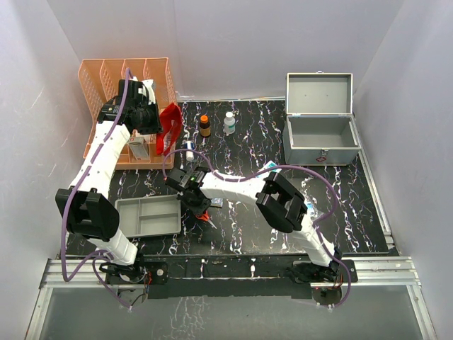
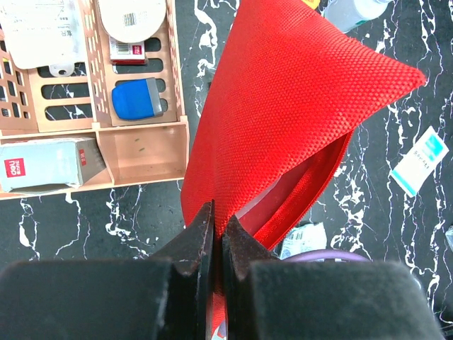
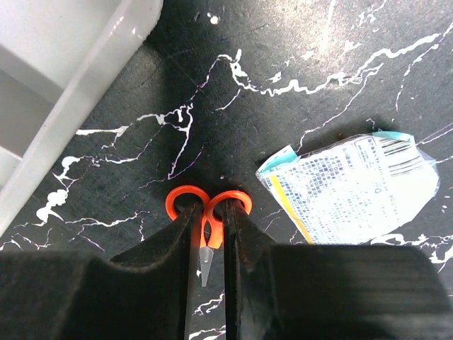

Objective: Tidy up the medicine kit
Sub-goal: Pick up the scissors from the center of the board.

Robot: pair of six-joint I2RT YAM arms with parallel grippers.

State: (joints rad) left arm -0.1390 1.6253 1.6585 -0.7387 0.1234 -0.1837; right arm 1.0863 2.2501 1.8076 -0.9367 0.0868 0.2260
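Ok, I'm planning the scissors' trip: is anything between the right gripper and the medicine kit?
Nothing tall. From the right gripper at the scissors to the open medicine kit, only two small flat packets lie near that line.

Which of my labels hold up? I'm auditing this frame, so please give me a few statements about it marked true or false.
1. The kit's lid is open. True.
2. The left fingers pinch a red pouch. True.
3. The scissors lie in the tray. False: they lie on the table beside the tray, between the right fingers.
4. Two bottles stand inside the kit. False: the kit looks empty, and the bottles stand on the table to its left.
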